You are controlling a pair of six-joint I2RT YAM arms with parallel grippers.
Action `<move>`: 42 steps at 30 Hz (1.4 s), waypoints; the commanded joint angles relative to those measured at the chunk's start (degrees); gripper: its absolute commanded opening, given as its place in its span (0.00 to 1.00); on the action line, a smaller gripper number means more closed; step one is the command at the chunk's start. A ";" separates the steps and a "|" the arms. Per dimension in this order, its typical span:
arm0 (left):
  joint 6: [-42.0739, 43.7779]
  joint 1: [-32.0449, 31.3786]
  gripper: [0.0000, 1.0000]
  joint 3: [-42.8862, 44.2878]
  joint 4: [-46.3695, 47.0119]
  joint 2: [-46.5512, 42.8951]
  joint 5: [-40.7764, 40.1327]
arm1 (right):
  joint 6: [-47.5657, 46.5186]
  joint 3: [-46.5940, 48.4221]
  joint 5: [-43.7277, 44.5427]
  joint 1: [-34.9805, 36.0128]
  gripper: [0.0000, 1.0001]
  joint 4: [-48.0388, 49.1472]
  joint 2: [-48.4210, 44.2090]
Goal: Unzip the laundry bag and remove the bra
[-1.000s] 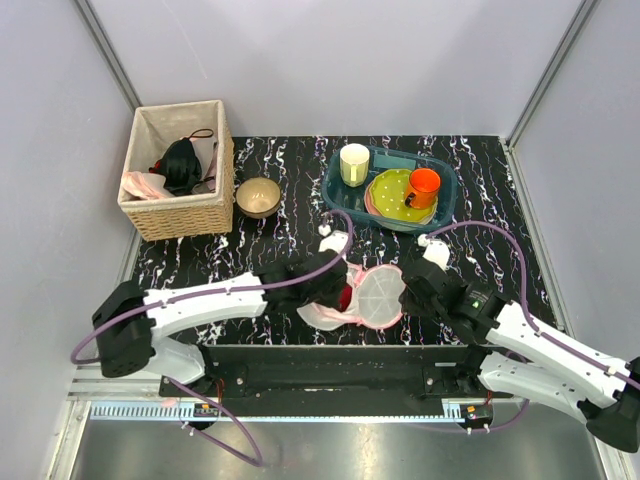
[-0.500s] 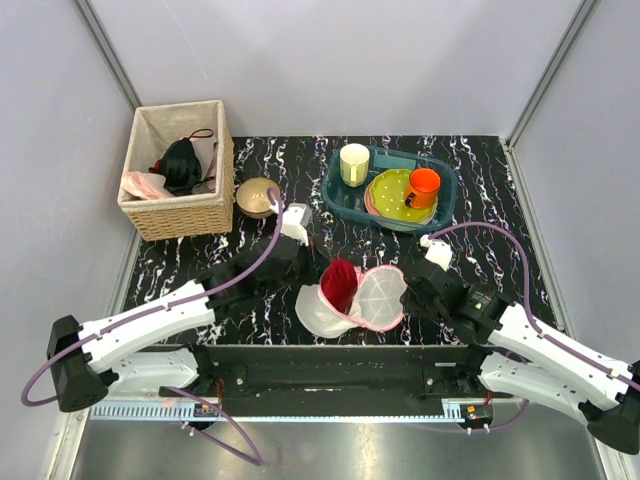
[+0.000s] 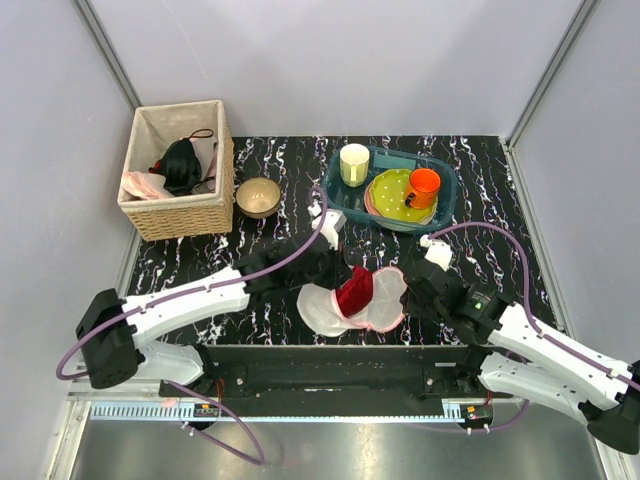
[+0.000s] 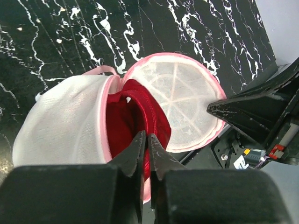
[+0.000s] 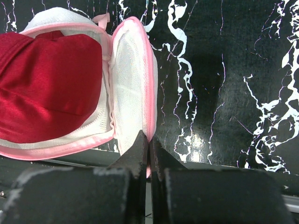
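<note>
Laundry bag (image 4: 60, 122) lies unzipped on desk (image 4: 70, 28) (lid flopped open), left gripper (image 4: 145, 138) pinching the bra (image 4: 119, 122), right gripper (image 5: 148, 140) clamped on bag's pink rim.

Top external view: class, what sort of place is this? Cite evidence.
Probably a robotics test cell staging household chores: grey walls box in a marbled table, the left arm and right arm are bolted at its edge, beside a wicker basket and dish tub.
</note>
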 commanded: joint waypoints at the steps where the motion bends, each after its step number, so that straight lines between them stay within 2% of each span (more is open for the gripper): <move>1: 3.39 0.03 0.18 7.05 -1.15 4.65 3.74 | 1.06 0.18 1.20 0.35 0.00 0.93 -0.22; 2: 4.00 -0.06 0.36 7.32 -1.50 5.88 6.27 | 1.24 0.18 1.20 0.35 0.00 1.10 -0.31; 3: 4.79 -0.06 0.49 7.76 -1.51 6.41 7.86 | 1.33 0.10 1.20 0.35 0.00 1.02 -0.57; 5: 6.11 -0.32 0.69 8.20 -1.59 7.20 10.76 | 1.50 0.45 1.28 0.35 0.00 0.76 -1.27; 10: 7.00 -0.50 0.72 8.99 -2.47 8.17 11.92 | 1.15 1.41 2.07 0.35 0.00 0.23 -2.33; 20: 6.73 -1.64 0.72 8.82 -3.53 10.46 11.04 | 0.45 2.29 2.16 0.35 0.00 0.49 -0.93; 23: 6.91 -1.73 0.64 9.60 -4.75 12.48 9.90 | 0.53 2.38 2.16 0.35 0.00 0.49 -0.93; 24: 7.00 -1.73 0.53 9.96 -5.72 13.00 9.64 | 0.45 2.38 2.16 0.26 0.00 0.49 -0.93; 25: 7.00 -1.73 0.26 10.22 -6.07 13.36 8.94 | 0.45 2.38 2.16 0.35 0.00 0.67 -0.84; 26: 6.91 -1.73 0.07 10.66 -6.51 13.27 8.32 | 0.53 2.38 2.16 0.26 0.00 0.49 -0.84; 27: 6.74 -1.73 0.00 11.79 -7.82 13.01 7.71 | 0.54 2.29 2.16 0.35 0.00 0.67 -0.93; 29: 6.82 -1.55 0.00 13.64 -9.06 10.65 6.56 | 0.71 2.12 2.25 0.35 0.00 0.67 -1.28; 33: 7.09 0.81 0.00 18.21 -8.63 2.48 9.54 | 0.97 1.59 2.16 0.35 0.00 0.67 -1.63; 36: 6.04 6.25 0.00 20.85 -7.84 -2.61 15.49 | 0.98 1.41 1.46 0.35 0.00 1.10 -1.46; 37: 5.51 10.36 0.00 23.38 -7.92 -3.42 16.91 | 0.97 1.41 1.37 0.35 0.00 1.28 -1.28; 39: 3.93 14.69 0.00 26.12 -8.53 -4.91 19.20 | 1.06 1.50 0.76 0.35 0.00 1.63 -0.14; 40: 3.75 18.28 0.00 29.35 -9.06 -5.27 18.69 | 0.98 1.41 0.67 0.35 0.00 1.90 0.21; 42: 3.92 21.37 0.00 32.44 -10.29 -6.15 16.07 | 1.06 1.33 0.06 0.35 0.00 2.94 0.65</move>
